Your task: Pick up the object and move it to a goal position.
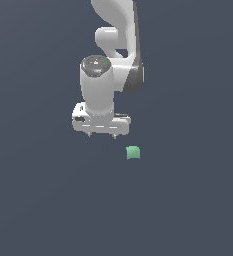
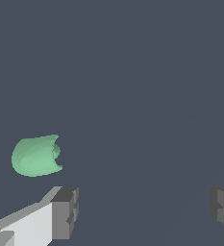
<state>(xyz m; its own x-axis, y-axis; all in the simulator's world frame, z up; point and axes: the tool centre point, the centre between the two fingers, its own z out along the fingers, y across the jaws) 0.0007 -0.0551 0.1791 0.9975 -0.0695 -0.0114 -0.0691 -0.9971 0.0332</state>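
Observation:
The object is a small mint-green block [image 1: 133, 153] with rounded top corners, lying on the dark grey floor. In the exterior view it sits below and to the right of my white gripper [image 1: 102, 136]. The gripper is open and empty, its two short fingertips spread wide apart and pointing down, with a gap between them and the block. In the wrist view the block [image 2: 35, 155] lies to one side, outside the gap between the two grey fingertips [image 2: 65, 212], which stand far apart around my gripper's middle [image 2: 144, 211].
The floor [image 1: 188, 200] is a plain dark grey surface with no other objects in view. The white arm [image 1: 113, 45] rises above the gripper to the top of the exterior view.

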